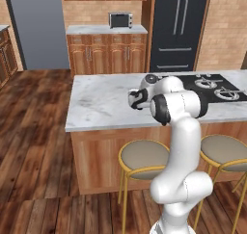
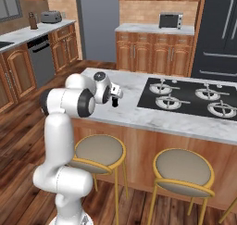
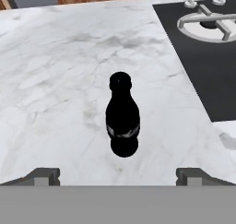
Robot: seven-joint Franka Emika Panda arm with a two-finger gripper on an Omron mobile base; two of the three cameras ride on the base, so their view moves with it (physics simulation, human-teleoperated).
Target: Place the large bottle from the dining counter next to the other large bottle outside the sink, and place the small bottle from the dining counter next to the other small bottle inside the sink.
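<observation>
The small bottle (image 3: 122,119), black with a pale band round its middle, stands upright on the dining counter's marble top (image 3: 50,80), left of the black stove plate (image 3: 207,61). My gripper (image 3: 119,176) hangs open just short of it, and its fingertips (image 3: 44,174) stand wide on either side with nothing between them. From the base, the gripper (image 1: 137,99) (image 2: 114,93) sits over the counter (image 1: 96,103) (image 2: 134,115) near its front edge. The large bottle is out of view.
Round stools (image 1: 142,156) (image 2: 99,150) (image 2: 185,171) stand along the counter's front. The stove plate (image 1: 212,86) (image 2: 185,96) covers the counter's right part. At the far left a worktop (image 2: 28,34) carries a toaster (image 2: 50,16) and a dark upright thing (image 2: 32,21).
</observation>
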